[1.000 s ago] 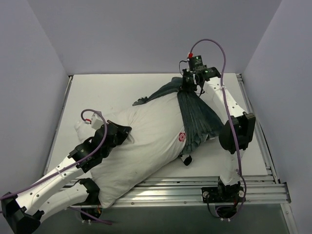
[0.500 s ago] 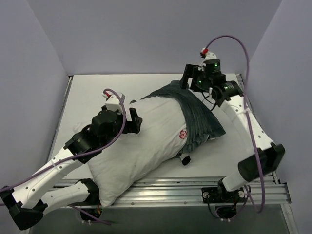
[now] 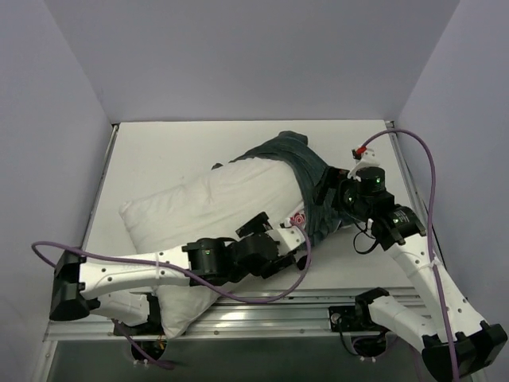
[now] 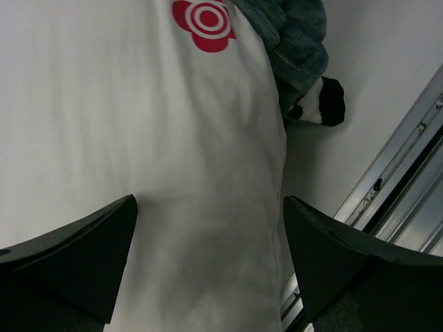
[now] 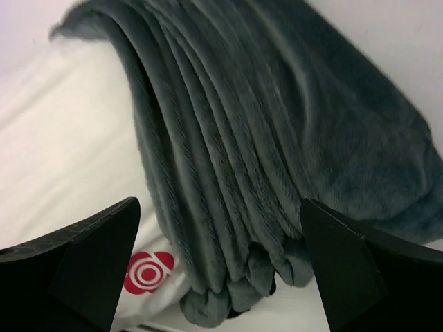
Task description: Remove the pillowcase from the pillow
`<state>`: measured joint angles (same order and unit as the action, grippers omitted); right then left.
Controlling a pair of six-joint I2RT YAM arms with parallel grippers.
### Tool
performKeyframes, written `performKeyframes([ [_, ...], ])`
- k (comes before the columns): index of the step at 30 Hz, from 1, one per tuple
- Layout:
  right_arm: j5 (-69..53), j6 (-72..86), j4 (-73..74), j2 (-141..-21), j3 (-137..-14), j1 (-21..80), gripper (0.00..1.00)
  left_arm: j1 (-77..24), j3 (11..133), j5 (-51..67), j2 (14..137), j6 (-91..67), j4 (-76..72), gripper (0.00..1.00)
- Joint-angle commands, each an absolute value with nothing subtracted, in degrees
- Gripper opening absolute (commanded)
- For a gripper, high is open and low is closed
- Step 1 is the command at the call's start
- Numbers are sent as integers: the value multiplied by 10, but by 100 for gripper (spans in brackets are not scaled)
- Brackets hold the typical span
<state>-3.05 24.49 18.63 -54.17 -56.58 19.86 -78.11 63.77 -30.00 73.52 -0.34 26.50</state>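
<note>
Our left gripper (image 4: 209, 204) gapes wide over the pillow (image 4: 104, 104); our right gripper (image 5: 218, 207), jaws equally apart, hangs above the bunched grey pillowcase (image 5: 277, 124).

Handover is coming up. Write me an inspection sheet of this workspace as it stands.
Surface: white table, bare beyond the bedding.
Job's things: pillow lies diagonally, red logo up. The pillowcase is bunched in folds over the pillow's right end, with a zebra corner showing.
Clutter: nothing seen.
Pincers: left pincer open over the pillow. Right pincer open over the pillowcase folds. Neither holds anything.
Cables: left cable and right cable, both purple, loop free of the fabric.
Surroundings: grey walls on three sides, metal rail at the near edge.
</note>
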Motion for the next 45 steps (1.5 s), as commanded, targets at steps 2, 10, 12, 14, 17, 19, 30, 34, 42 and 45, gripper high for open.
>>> performKeyframes([
  [2,-76,279,181,-506,-510,199,95,-824,675,-380,796,34,248,94],
  [10,-88,305,179,-464,-432,197,95,-826,668,-395,888,-30,241,94],
  [12,-85,304,180,-466,-430,198,95,-817,668,-392,910,-50,245,94],
  [14,-83,305,178,-466,-428,198,94,-799,675,-399,946,-96,266,94],
  [17,-77,308,177,-461,-426,196,94,-755,683,-385,969,-140,290,93],
  [19,-75,308,182,-455,-425,197,94,-732,682,-378,957,-148,288,73],
  [30,-80,368,151,-421,-377,194,91,-683,665,-331,842,-150,245,2],
  [34,-121,395,77,-417,-345,193,90,-677,678,-319,809,-144,249,2],
  [42,-141,432,-65,-438,-298,174,79,-664,686,-312,770,-139,265,2],
  [45,-160,432,-103,-451,-296,157,69,-660,679,-313,760,-142,271,2],
])
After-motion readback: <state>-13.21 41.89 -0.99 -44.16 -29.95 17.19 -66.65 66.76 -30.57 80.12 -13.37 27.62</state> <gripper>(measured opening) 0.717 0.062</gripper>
